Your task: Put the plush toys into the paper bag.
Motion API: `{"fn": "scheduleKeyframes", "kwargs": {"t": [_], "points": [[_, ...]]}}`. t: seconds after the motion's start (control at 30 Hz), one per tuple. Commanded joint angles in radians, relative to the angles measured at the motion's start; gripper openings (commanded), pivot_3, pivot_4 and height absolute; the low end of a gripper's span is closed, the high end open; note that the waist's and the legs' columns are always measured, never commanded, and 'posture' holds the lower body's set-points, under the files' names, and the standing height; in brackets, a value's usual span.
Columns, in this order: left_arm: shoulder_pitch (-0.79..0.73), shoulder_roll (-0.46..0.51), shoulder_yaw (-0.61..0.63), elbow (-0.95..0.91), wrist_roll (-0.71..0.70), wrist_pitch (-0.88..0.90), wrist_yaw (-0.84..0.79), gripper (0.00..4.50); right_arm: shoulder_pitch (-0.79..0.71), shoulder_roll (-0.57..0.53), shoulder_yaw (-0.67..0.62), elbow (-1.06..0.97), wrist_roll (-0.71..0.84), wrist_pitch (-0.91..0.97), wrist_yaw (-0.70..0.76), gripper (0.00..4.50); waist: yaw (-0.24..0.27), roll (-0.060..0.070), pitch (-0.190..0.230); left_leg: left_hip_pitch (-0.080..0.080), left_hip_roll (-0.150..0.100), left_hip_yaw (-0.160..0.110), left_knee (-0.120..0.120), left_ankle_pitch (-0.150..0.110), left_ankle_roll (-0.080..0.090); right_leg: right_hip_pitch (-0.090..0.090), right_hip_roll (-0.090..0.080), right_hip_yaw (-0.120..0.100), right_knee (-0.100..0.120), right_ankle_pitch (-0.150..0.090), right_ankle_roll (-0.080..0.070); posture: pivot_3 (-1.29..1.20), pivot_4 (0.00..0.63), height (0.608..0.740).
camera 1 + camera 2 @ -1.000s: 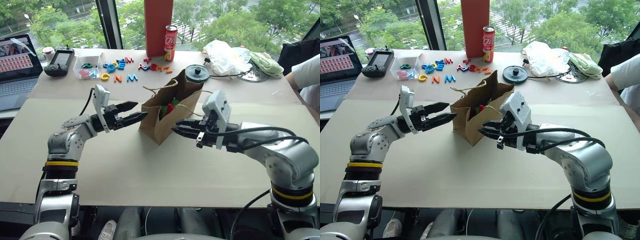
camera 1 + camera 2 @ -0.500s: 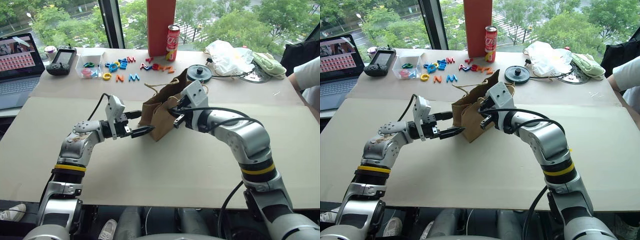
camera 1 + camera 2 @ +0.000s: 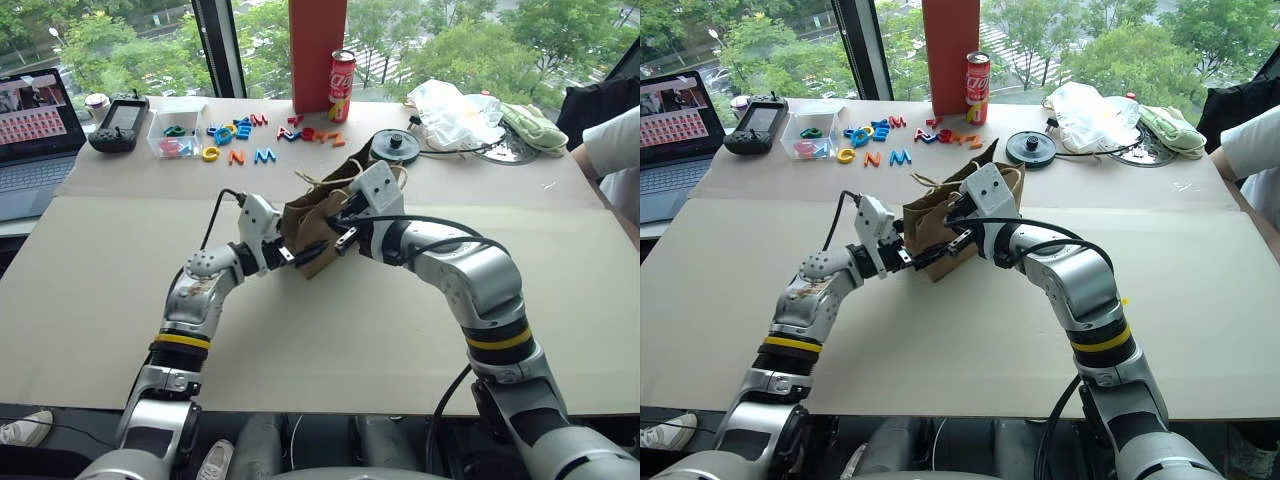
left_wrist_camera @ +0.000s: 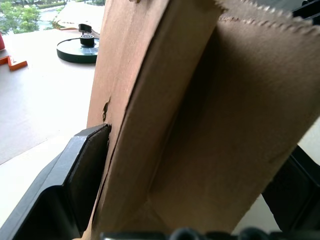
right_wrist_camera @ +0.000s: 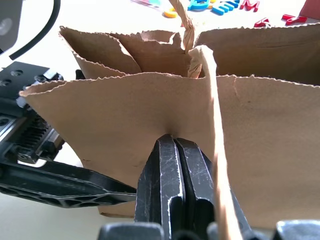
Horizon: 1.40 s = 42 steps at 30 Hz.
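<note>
The brown paper bag [image 3: 318, 213] stands mid-table with its top edges folded inward. The plush toys are hidden from view. My left gripper [image 3: 291, 255] is open and level, its two fingers straddling the bag's lower left side; in the left wrist view the bag [image 4: 200, 115] sits between one finger [image 4: 82, 175] and the other. My right gripper [image 3: 340, 240] is shut, its fingertips [image 5: 175, 170] pressed against the bag's near wall [image 5: 125, 115]. A twisted string handle [image 5: 212, 115] hangs just beside them.
Behind the bag lie foam letters [image 3: 240, 135], a clear box [image 3: 177, 135], a cola can [image 3: 341, 85], an orange pillar [image 3: 317, 45] and a black disc [image 3: 394, 146]. A laptop [image 3: 35, 140] stands far left. A white plastic bag [image 3: 450, 110], green cloth [image 3: 530, 125] and a person's sleeve [image 3: 612, 140] are at right.
My left gripper has slid right and down, and its open fingers now straddle the bag's side. My right gripper swung in from the bag's right to its near wall, and closed.
</note>
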<state>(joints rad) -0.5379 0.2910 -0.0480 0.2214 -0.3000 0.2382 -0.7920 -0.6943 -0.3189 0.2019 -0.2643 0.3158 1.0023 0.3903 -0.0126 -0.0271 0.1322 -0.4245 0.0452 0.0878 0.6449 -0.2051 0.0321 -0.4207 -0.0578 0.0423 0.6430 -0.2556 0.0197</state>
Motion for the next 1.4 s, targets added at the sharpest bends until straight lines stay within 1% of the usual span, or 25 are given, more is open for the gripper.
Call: {"fn": "scheduleKeyframes", "kwargs": {"t": [0.03,0.1,0.13,0.2,0.27,0.3,0.43,0.47,0.87,1.0,1.1,1.3,1.4], "points": [[-0.030,-0.019,0.011,0.006,0.009,-0.044,0.024,4.50,-0.022,0.008,-0.008,-0.015,-0.011,-0.027,0.001,0.07,0.000,0.000,0.000,0.000,0.000,0.000,0.000,0.000,0.000,0.000,0.000,0.000,0.000,0.000,0.000,0.00,0.150,0.739],[-0.029,-0.032,0.015,0.013,0.009,-0.066,0.034,3.96,-0.022,0.009,-0.008,-0.015,-0.014,-0.025,0.002,0.00,0.000,0.000,0.000,0.000,0.000,0.000,0.000,0.000,0.000,0.000,0.000,0.000,0.000,0.000,0.000,0.00,0.150,0.739],[-0.029,-0.036,0.017,0.015,0.008,-0.072,0.037,3.79,-0.022,0.010,-0.008,-0.016,-0.015,-0.024,0.004,0.00,0.000,0.000,0.000,0.000,0.000,0.000,0.000,0.000,0.000,0.000,0.000,0.000,0.000,0.000,0.000,0.00,0.150,0.739],[-0.026,-0.042,0.015,0.014,0.007,-0.077,0.038,2.97,-0.022,0.011,-0.007,-0.016,-0.019,-0.023,0.007,0.00,0.000,0.000,0.000,0.000,0.000,0.000,0.000,0.000,0.000,0.000,0.000,0.000,0.000,0.000,0.000,0.00,0.150,0.739],[-0.024,-0.046,0.014,0.014,0.006,-0.080,0.039,2.33,-0.022,0.011,-0.008,-0.017,-0.023,-0.021,0.008,0.00,0.000,0.000,0.000,0.000,0.000,0.000,0.000,0.000,0.000,0.000,0.000,0.000,0.000,0.000,0.000,0.00,0.150,0.739],[-0.023,-0.048,0.013,0.014,0.007,-0.082,0.040,1.90,-0.021,0.011,-0.008,-0.018,-0.024,-0.020,0.009,0.00,0.000,0.000,0.000,0.000,0.000,0.000,0.000,0.000,0.000,0.000,0.000,0.000,0.000,0.000,0.000,0.00,0.150,0.739],[-0.026,-0.055,0.014,0.021,0.009,-0.088,0.043,0.47,-0.021,0.010,-0.009,-0.022,-0.024,-0.015,0.012,0.00,0.000,0.000,0.000,0.000,0.000,0.000,0.000,0.000,0.000,0.000,0.000,0.000,0.000,0.000,0.000,0.00,0.150,0.739],[-0.028,-0.056,0.014,0.024,0.010,-0.089,0.045,0.03,-0.021,0.009,-0.009,-0.023,-0.024,-0.013,0.013,0.00,0.000,0.000,0.000,0.000,0.000,0.000,0.000,0.000,0.000,0.000,0.000,0.000,0.000,0.000,0.000,0.00,0.150,0.739],[-0.037,-0.080,0.014,0.046,0.013,-0.102,0.046,0.03,-0.003,-0.014,-0.009,-0.053,-0.027,0.007,0.022,0.00,0.000,0.000,0.000,0.000,0.000,0.000,0.000,0.000,0.000,0.000,0.000,0.000,0.000,0.000,0.000,0.00,0.150,0.739],[-0.050,-0.087,0.026,0.065,0.016,-0.095,0.067,0.03,0.037,-0.072,-0.031,-0.146,0.007,0.011,0.071,0.00,0.000,0.000,0.000,0.000,0.000,0.000,0.000,0.000,0.000,0.000,0.000,0.000,0.000,0.000,0.000,0.00,0.150,0.739],[-0.065,-0.086,0.044,0.089,0.017,-0.096,0.087,0.03,0.091,-0.143,-0.086,-0.243,0.058,0.001,0.136,0.00,0.005,0.000,0.000,0.000,0.000,-0.001,0.000,0.000,0.000,0.001,0.000,-0.001,-0.001,0.000,0.000,0.00,0.150,0.739],[-0.093,-0.056,0.084,0.134,0.015,-0.101,0.093,0.03,0.184,-0.274,-0.252,-0.320,0.160,-0.039,0.249,0.00,0.002,0.000,0.000,0.000,-0.001,-0.001,0.000,0.000,0.000,0.002,0.000,0.000,-0.002,0.000,0.000,0.00,0.150,0.739],[-0.093,-0.018,0.100,0.109,-0.015,-0.098,0.031,0.03,0.209,-0.319,-0.344,-0.296,0.225,-0.055,0.314,0.00,-0.005,0.000,0.000,0.001,0.000,-0.001,0.000,0.000,0.000,0.001,0.001,0.000,-0.002,0.000,0.000,0.00,0.150,0.739]]}}
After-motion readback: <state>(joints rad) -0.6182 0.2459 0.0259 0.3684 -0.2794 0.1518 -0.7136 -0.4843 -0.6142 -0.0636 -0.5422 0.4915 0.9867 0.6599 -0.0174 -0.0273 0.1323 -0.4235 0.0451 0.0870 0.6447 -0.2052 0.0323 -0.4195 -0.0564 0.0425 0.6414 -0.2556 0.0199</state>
